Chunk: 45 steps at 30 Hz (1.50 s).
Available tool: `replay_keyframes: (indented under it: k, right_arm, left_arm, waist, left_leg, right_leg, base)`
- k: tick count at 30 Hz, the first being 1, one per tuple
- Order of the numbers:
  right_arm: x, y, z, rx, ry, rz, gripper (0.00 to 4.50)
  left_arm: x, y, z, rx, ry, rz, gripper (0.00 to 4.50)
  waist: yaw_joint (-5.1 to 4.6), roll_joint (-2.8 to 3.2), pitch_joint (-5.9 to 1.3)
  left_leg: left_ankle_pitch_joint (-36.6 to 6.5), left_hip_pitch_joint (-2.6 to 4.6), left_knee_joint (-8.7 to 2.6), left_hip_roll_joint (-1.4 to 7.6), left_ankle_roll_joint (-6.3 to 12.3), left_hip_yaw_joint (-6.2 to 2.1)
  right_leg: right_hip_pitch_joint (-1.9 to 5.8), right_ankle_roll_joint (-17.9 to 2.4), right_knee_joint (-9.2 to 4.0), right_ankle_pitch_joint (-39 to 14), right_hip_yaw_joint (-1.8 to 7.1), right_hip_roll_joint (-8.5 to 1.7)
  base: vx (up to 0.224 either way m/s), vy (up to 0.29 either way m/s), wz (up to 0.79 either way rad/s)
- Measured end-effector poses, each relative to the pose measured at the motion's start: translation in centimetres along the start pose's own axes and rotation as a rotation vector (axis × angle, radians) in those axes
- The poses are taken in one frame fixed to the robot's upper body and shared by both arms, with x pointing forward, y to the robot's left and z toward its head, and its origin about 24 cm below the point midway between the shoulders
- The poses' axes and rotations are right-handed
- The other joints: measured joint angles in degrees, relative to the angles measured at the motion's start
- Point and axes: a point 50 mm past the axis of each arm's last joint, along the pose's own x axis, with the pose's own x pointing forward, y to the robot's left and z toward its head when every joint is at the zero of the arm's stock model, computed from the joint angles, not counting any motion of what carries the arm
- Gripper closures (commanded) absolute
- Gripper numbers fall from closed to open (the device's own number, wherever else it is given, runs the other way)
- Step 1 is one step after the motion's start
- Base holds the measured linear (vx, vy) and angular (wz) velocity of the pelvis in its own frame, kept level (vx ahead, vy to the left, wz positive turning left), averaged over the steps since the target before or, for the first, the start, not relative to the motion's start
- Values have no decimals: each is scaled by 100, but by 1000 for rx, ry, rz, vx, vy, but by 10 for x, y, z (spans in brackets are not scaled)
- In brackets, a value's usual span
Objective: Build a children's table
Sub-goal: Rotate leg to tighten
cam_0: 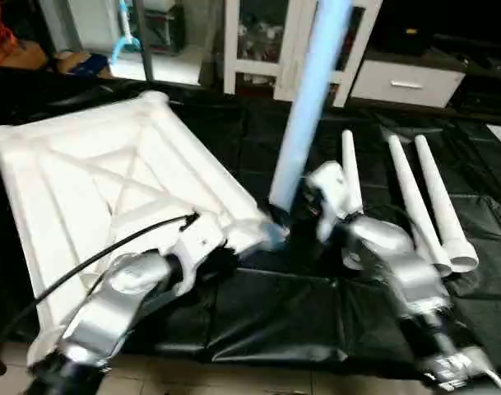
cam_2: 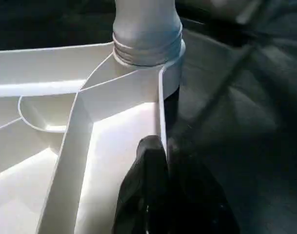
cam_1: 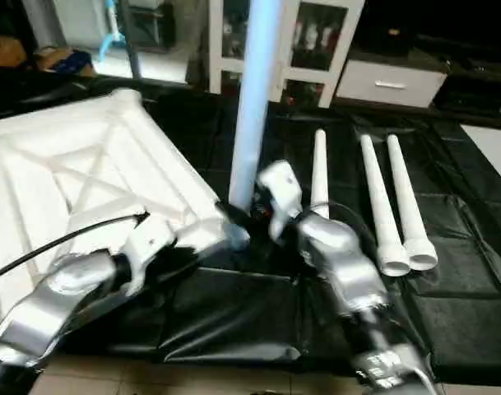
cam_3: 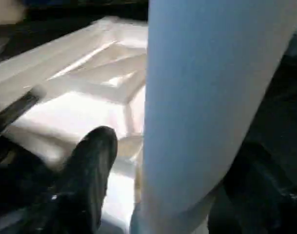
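Observation:
The white table top (cam_0: pixel 110 181) lies upside down on the left, X-ribs up. One white leg (cam_0: pixel 303 123) stands upright in its near right corner socket (cam_2: pixel 147 53). My left gripper (cam_0: pixel 224 257) is shut on the top's rim beside that corner; in the left wrist view a black finger (cam_2: pixel 146 190) presses against the rim wall. My right gripper (cam_1: pixel 243 216) straddles the foot of the standing leg (cam_3: pixel 207 97), open, with a small gap beside one finger (cam_3: pixel 92 175). Three spare legs (cam_0: pixel 410 197) lie side by side to the right.
A black sheet (cam_0: pixel 275 313) covers the work table under everything; pale tiles show at its near edge. A white glass-door cabinet (cam_0: pixel 258 41) and a white drawer unit (cam_0: pixel 406 82) stand at the back. A black cable (cam_0: pixel 85 263) loops over my left forearm.

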Motion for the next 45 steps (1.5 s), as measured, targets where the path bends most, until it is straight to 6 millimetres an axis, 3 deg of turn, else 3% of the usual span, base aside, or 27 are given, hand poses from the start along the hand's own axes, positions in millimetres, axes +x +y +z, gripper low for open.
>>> replay_keyframes:
  k: [2,9,18,30,37,45]
  right_arm:
    - [-15,-6,-8,9,58,5,74]
    - [-18,-8,-19,58,91,37,47]
    - [-8,-2,-20,110,61,124,124]
    - [-6,0,-21,124,55,144,221]
    - [11,4,-22,124,38,13,248]
    - [64,-7,-15,200,47,-445,257]
  left_arm:
    - [-1,-3,0,8,-9,-35,450]
    - [-1,-8,0,2,-19,-81,450]
    - [0,-14,2,2,-33,-128,450]
    - [-1,-14,2,1,-28,-124,450]
    - [4,-9,3,10,-6,-65,450]
    - [39,5,18,-92,47,181,450]
  waist:
    - [6,10,7]
    - [9,23,15]
    - [93,28,17]
    - [72,28,17]
    - [15,23,14]
    - [-149,0,5]
  left_leg:
    - [1,19,1,8,2,47]
    - [2,-10,2,8,2,47]
    - [3,-15,3,9,6,51]
    - [3,-13,4,9,5,53]
    - [4,0,9,11,1,49]
    - [11,6,29,4,-12,21]
  right_leg:
    - [1,3,6,-1,30,-3]
    - [1,8,11,-2,30,-4]
    - [-1,3,10,-3,28,-10]
    - [1,4,20,-4,28,-11]
    - [3,29,39,-18,28,-9]
    - [1,31,40,-18,5,-9]
  base:
    - [0,0,0]
    - [0,0,0]
    - [0,0,0]
    - [0,0,0]
    - [0,0,0]
    - [0,0,0]
